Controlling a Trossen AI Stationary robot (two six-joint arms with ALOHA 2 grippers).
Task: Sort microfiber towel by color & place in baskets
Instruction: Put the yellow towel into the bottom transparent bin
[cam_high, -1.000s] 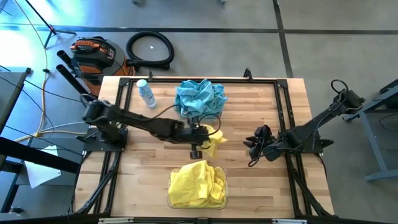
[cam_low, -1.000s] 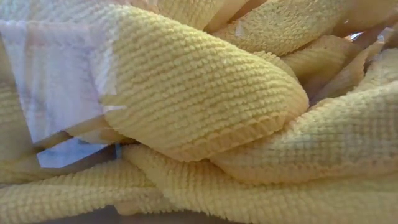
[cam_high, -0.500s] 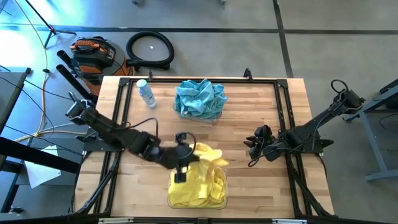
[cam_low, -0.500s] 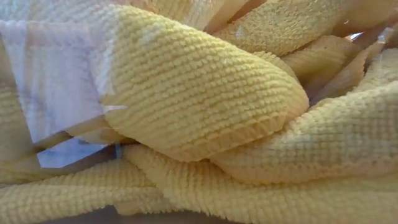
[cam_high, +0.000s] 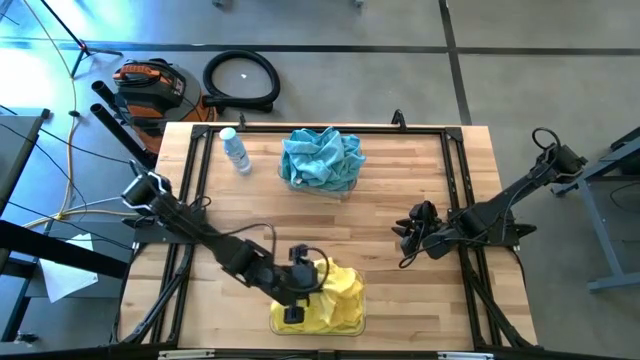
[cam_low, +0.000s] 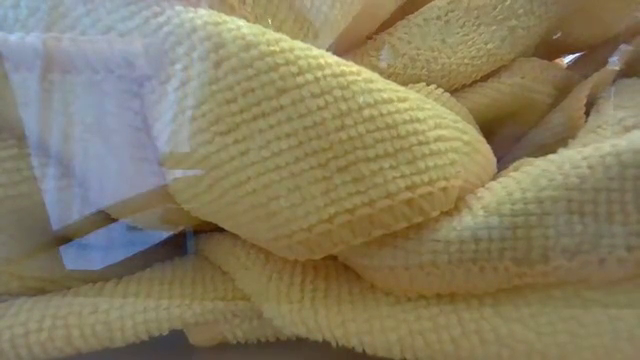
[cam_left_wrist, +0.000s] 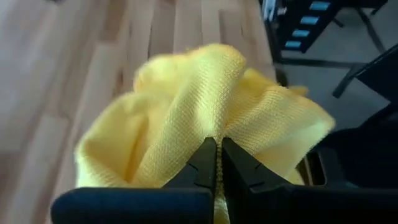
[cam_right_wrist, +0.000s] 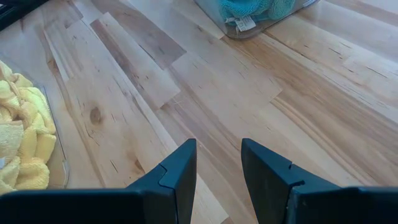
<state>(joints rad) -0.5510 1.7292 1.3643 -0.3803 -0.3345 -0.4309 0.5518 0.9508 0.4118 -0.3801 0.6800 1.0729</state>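
Observation:
My left gripper (cam_high: 314, 281) hangs over the near basket (cam_high: 352, 322) and is shut on a yellow microfiber towel (cam_high: 338, 283), which shows bunched up beyond the fingers (cam_left_wrist: 205, 106). The near basket holds a heap of yellow towels (cam_low: 330, 170) that fills the low view. The far basket (cam_high: 322, 186) holds teal-blue towels (cam_high: 322, 157). At the table's right, my right gripper (cam_right_wrist: 217, 167) stays open over bare wood, touching nothing. My left gripper pinches a bunched fold of the yellow towel (cam_left_wrist: 217, 132) between its two fingers (cam_left_wrist: 202, 163), which slant down toward the table's right side. The cloth bulges slack beyond the fingertips, above the heap in the near basket. Whether it rests on that heap, I cannot tell.
A small clear water bottle (cam_high: 235, 150) stands at the table's far left. A black frame (cam_high: 450, 170) runs along the table's edges. Bare wood (cam_high: 400, 180) lies between the two baskets and in front of my right gripper.
My left gripper has swung from the table's middle toward the near edge, turning as it went, still shut on the yellow towel. The towel has travelled with it and now hangs over the near basket's yellow heap.

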